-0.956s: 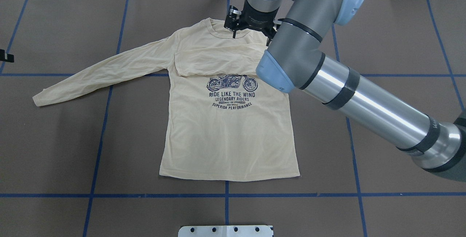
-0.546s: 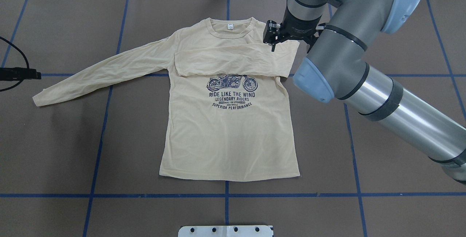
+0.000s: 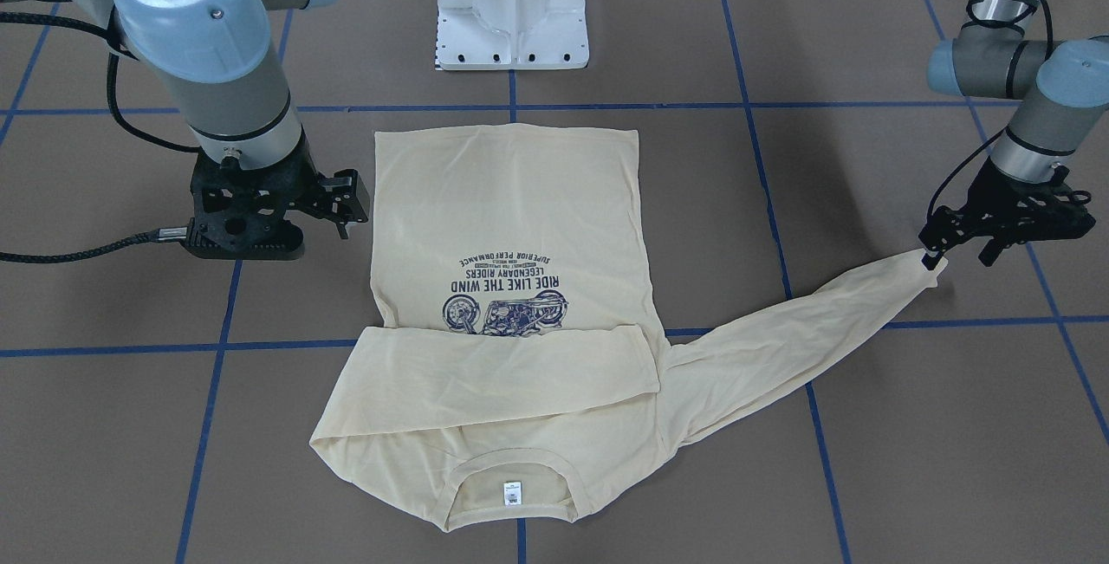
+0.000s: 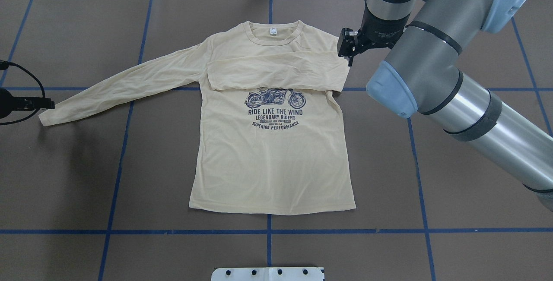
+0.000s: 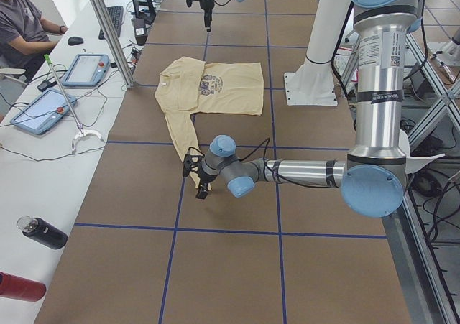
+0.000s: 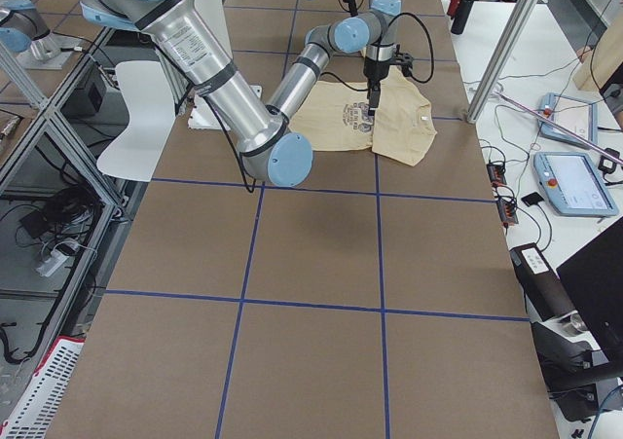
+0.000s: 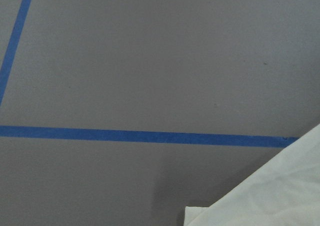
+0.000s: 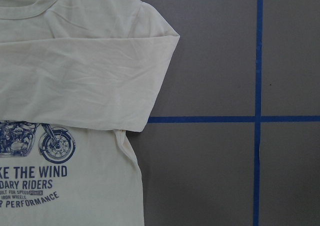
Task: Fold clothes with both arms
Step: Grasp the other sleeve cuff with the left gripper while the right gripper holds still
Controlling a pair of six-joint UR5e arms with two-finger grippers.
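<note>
A brown bench (image 4: 65, 177) carries the shirt (image 4: 268, 164) flat, print up, one sleeve (image 4: 272, 71) folded across the chest. The left arm (image 3: 1031, 113) reaches low, the left pincer (image 3: 960, 256) spread, one finger (image 3: 932, 259) hovering above the outstretched cuff (image 3: 917, 271). The right pincer (image 4: 351, 54) hangs beside the folded shoulder; it is wide open.

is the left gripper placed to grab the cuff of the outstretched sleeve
Probably yes: the left gripper sits right at the cuff with its jaws apart, and only bare table lies around it.
</note>
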